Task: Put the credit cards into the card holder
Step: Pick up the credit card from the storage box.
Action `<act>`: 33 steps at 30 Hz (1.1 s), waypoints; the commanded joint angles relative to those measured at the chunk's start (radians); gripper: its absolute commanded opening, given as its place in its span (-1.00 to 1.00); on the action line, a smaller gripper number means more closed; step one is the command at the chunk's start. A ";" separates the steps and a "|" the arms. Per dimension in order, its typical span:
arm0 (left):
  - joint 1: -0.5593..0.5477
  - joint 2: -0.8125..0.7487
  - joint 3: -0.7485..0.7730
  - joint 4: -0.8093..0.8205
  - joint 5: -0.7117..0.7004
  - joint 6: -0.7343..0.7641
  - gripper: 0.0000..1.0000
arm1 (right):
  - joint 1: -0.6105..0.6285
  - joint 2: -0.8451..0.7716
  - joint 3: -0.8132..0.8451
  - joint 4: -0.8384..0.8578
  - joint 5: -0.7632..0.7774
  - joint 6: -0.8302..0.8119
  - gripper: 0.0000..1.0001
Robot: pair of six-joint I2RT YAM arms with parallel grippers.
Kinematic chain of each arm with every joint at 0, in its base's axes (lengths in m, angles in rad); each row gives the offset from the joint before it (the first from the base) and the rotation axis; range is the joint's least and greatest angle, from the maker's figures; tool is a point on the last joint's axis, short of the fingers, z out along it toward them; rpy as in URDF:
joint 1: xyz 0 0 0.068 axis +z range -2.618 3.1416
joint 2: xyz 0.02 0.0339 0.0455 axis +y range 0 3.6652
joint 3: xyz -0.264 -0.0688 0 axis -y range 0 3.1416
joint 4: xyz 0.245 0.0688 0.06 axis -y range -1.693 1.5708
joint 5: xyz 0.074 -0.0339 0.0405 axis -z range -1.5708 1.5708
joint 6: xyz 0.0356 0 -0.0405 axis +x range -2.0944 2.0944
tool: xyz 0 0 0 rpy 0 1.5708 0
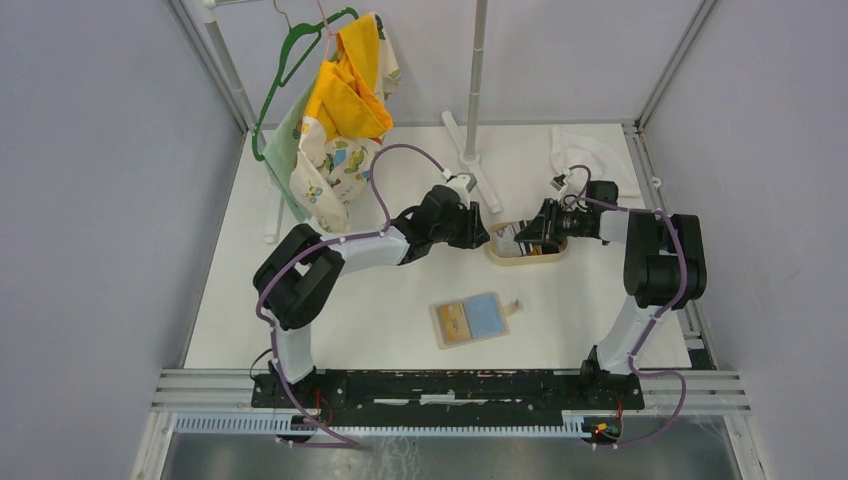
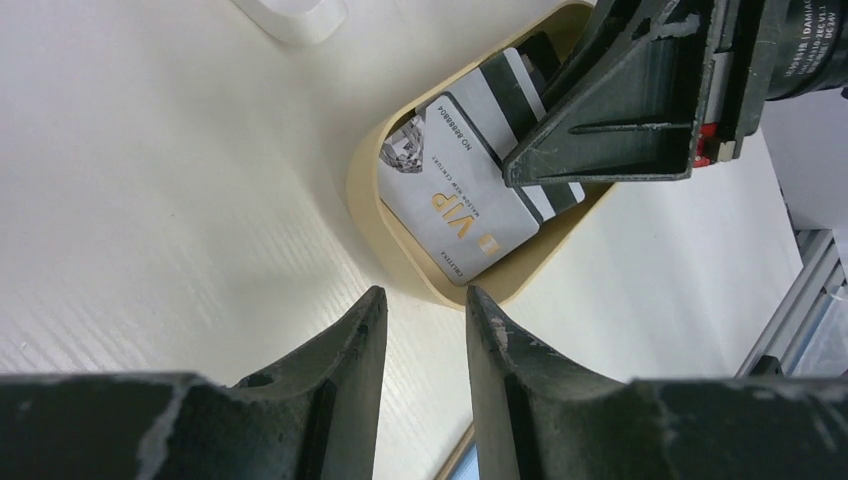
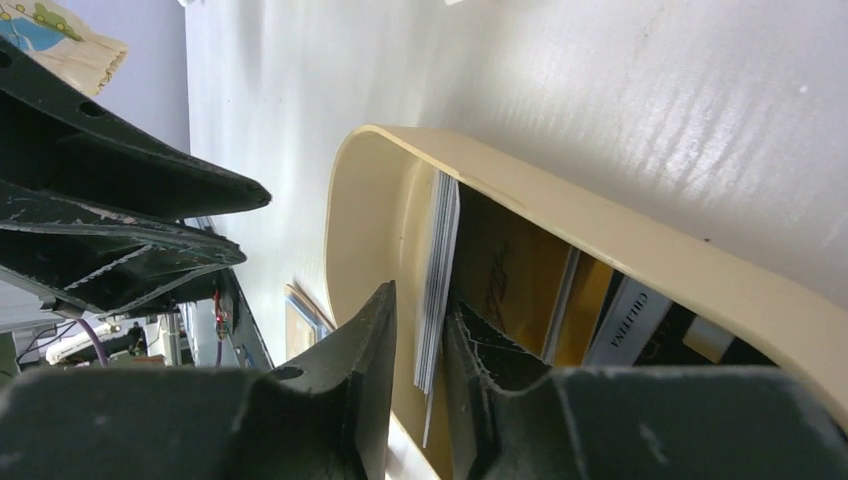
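Top external view: both grippers meet at the tray (image 1: 527, 262). The left gripper (image 1: 488, 232) is at its left end and the right gripper (image 1: 528, 238) is over its middle, tips facing each other. The holder (image 1: 470, 320) lies open and flat on the table (image 1: 380, 310), well apart from both grippers, on the arm-base side of them. A gold card (image 1: 454, 322) shows on its tan half; the other half is light blue.

Left wrist view: the left gripper (image 2: 425, 297) hovers just outside the tray (image 2: 362, 190) rim, jaws parted by a narrow gap with nothing between them. Beyond its tips, inside the tray, a grey card (image 2: 450, 205) marked VIP lies on a striped card (image 2: 510, 85). A right-gripper finger (image 2: 610, 130) comes down over the striped one.

Right wrist view: the right gripper (image 3: 422, 300) reaches into the tray (image 3: 620, 235), and a thin stack of cards (image 3: 438, 260), seen edge-on, stands between its jaws. The stack touches one finger, but a sliver of tray shows beside the other, so I cannot tell whether it is pinched. Past the tips, a yellow card (image 3: 505, 280) and a lettered card (image 3: 628, 318) lean inside the tray.
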 commanded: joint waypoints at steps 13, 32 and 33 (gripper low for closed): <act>0.004 -0.286 -0.196 0.106 0.016 -0.001 -0.06 | -0.069 -0.065 0.046 -0.068 0.068 -0.088 -0.99; 0.002 -0.801 -0.904 0.978 0.261 -0.275 0.20 | -0.006 -0.634 -0.092 0.201 -0.170 -0.171 -1.00; 0.003 -0.827 -0.904 0.954 0.268 -0.270 0.21 | 0.023 -0.667 -0.111 0.214 -0.170 -0.183 -1.00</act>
